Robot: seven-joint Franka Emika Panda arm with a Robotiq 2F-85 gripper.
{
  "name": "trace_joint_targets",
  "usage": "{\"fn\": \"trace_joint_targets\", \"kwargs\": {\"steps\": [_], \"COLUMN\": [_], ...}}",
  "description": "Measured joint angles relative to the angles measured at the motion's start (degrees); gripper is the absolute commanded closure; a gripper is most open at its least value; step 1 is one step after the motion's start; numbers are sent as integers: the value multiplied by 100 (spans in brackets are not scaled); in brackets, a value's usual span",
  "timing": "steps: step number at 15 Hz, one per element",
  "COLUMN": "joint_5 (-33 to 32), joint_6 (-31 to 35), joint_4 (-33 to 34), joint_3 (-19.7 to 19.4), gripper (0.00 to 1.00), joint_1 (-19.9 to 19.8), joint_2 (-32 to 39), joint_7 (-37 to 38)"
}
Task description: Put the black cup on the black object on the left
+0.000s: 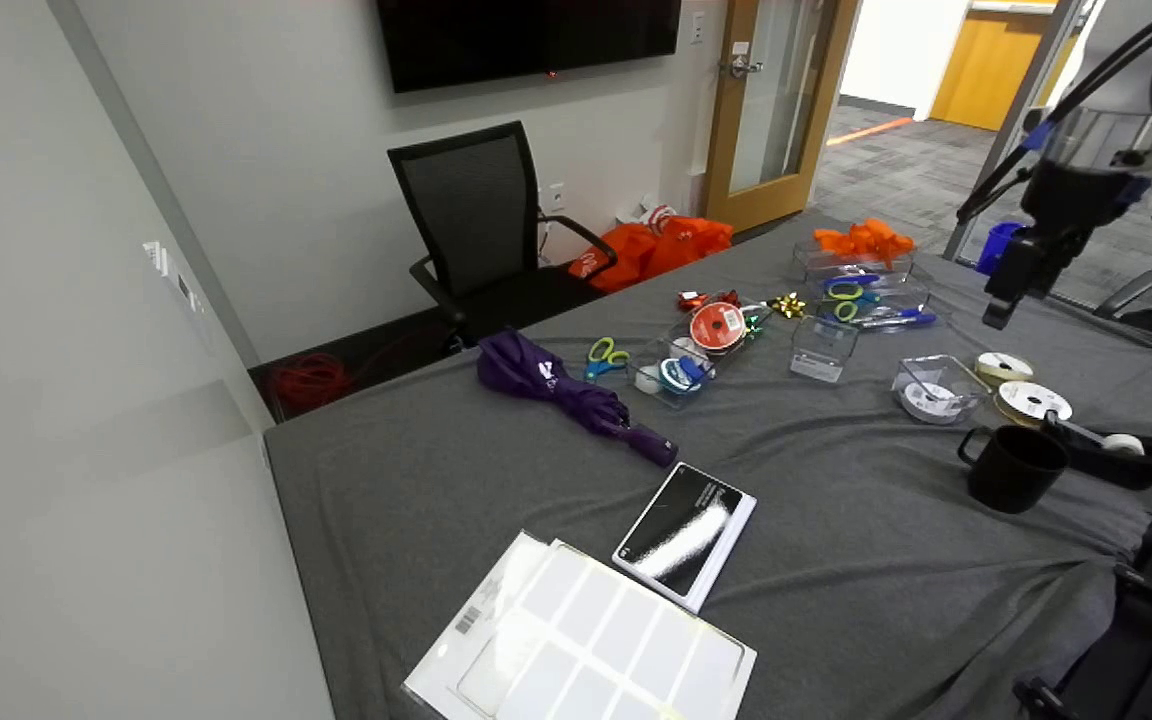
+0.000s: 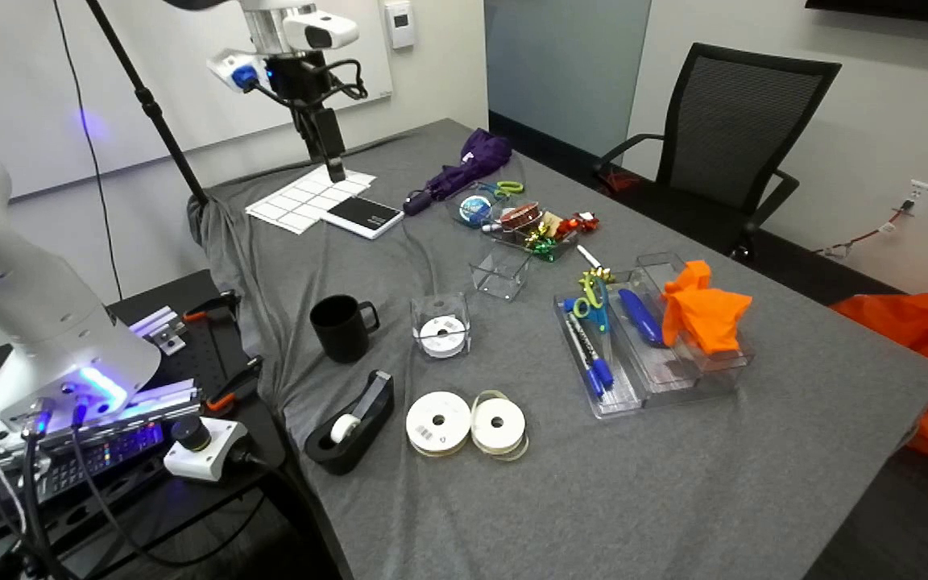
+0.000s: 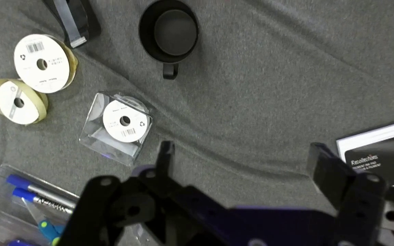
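"Wrist view: counts?"

"One black cup (image 3: 175, 32), upright on gray cloth (image 3: 268, 85), near one tape dispenser (image 3: 89, 22); one black object (image 3: 390, 155), well apart; three white spools (image 3: 51, 71), one inside a clear box (image 3: 116, 148)."

"Gripper (image 3: 242, 150)?"

"Spread wide, released, in air above the cloth."

A clear plastic box (image 2: 441, 303) flanks the cylindrical black cup (image 2: 341, 332); you have bare grey table (image 2: 355, 267) toward the glossy black rectangle (image 2: 365, 213).

Black pincer (image 3: 242, 150), nose downward, fingers (image 3: 332, 176) far apart, below the white arm (image 2: 53, 298).
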Motion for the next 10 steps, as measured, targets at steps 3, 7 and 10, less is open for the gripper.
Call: {"fn": "trace_joint_targets", "kwargs": {"steps": [3, 7, 10], "joint_5": [-5, -8, 7], "joint_6": [174, 548, 943], "joint_4": [-10, -6, -4], "joint_3": [-48, -169, -304], "gripper": [0, 0, 0], "joint_1": [-127, -289, -385], "joint_2": [550, 1169, 1519], "joint_7": [176, 183, 50]}}
